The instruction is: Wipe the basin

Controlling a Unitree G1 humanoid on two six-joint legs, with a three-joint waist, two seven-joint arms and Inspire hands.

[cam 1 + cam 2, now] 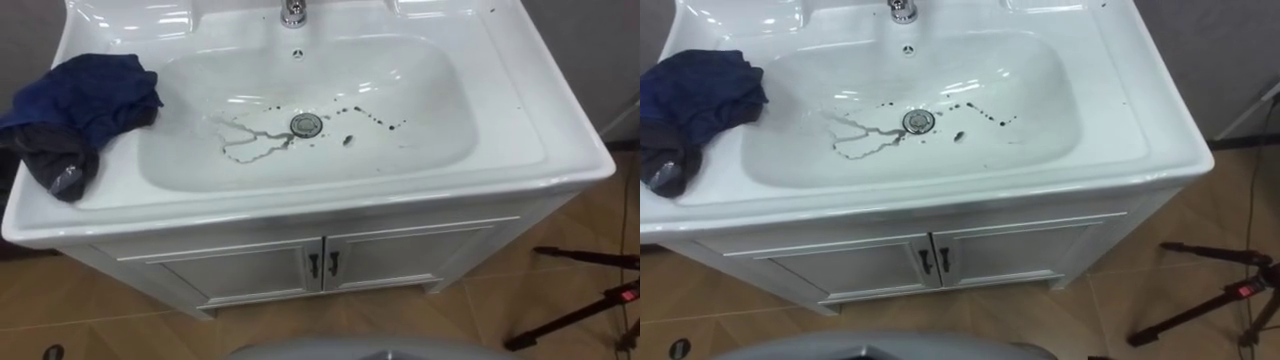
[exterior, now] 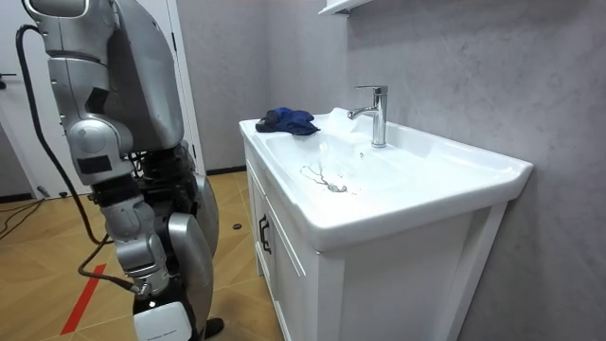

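Observation:
A white basin (image 1: 420, 150) is set in a white vanity top, with a metal drain (image 1: 306, 124) at its middle. Dark specks and grey smears (image 1: 250, 140) lie around the drain, trailing left and right of it. A dark blue cloth (image 1: 85, 100) lies bunched on the counter at the basin's left rim, with a grey part hanging toward the front edge. In the room view I stand in front of the vanity, a short step back from it; the cloth (image 2: 289, 120) sits at the far end of the counter.
A chrome tap (image 2: 375, 114) rises at the back of the basin against a grey wall. Two cabinet doors with dark handles (image 1: 322, 264) close the vanity below. Black tripod legs (image 1: 580, 300) spread over the wooden floor at the right.

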